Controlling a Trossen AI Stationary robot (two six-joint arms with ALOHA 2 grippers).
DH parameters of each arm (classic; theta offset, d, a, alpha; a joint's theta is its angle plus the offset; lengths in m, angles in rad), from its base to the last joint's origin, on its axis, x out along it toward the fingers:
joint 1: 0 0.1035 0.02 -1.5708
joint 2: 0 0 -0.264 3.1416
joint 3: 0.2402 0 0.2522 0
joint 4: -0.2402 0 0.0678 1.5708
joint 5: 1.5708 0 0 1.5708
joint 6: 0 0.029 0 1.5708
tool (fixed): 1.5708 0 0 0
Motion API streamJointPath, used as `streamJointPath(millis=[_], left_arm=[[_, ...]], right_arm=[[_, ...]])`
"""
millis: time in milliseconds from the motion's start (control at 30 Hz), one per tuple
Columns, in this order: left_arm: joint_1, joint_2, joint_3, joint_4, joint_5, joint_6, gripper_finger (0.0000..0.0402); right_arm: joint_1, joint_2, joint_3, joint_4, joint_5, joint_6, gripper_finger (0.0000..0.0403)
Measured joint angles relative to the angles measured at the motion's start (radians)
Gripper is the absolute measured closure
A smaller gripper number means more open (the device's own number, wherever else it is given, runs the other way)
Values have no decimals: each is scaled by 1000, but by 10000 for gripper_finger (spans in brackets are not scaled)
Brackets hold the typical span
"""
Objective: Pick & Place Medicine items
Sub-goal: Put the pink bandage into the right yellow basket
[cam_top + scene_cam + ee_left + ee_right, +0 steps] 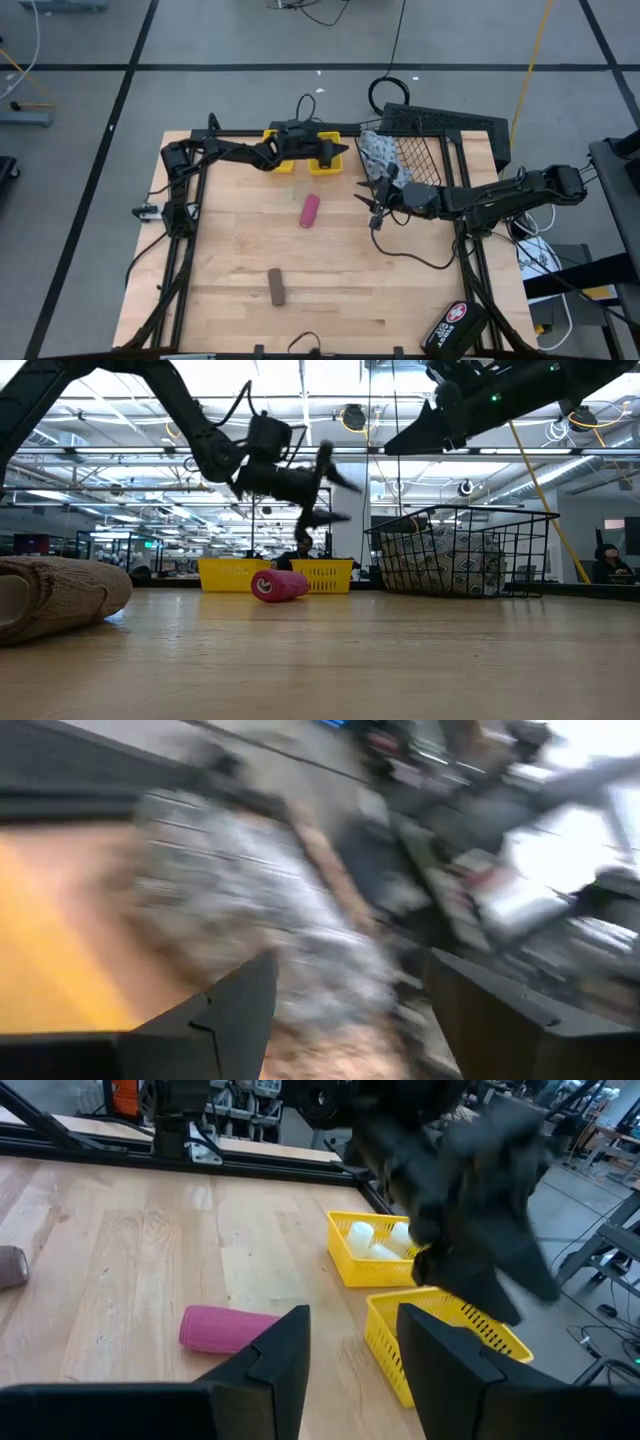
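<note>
On the wooden counter (230,240) the magenta tube (310,210) lies alone near the middle, its long axis running roughly away from the front edge towards the two yellow bins (305,152) at the back. The left claw (340,152) hangs in the air just over the far bin, fingers apart and empty, with the white bottles (378,1240) already lying in the other bin. The right claw (372,205) hovers high beside the wire basket (425,150), which holds the blue-white patterned pouch (378,152); its fingers stand apart with nothing between them.

The tube sits between the two claws, a little closer to the right one, which faces it across bare wood, the tube lying just beyond its fingers in the right wrist view. The right arm looks the better placed; its fingers would need to close across the tube's short width.

A brown block (275,286) rests well apart, near the front edge.
</note>
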Motion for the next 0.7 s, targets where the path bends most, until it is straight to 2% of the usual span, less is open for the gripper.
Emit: streamJointPath(millis=[133,233,333,567,700], left_arm=[[14,0,0,197,282,-84,146],[5,-21,0,291,423,-116,147],[-31,-78,0,295,508,-89,147],[-151,-257,0,280,647,98,147],[-215,-380,0,137,701,236,147]], right_arm=[[0,0,0,-6,0,0,264],[0,0,0,-6,0,0,264],[0,0,0,-6,0,0,264],[0,0,0,-10,0,-1,264],[12,-10,0,-45,0,0,264]])
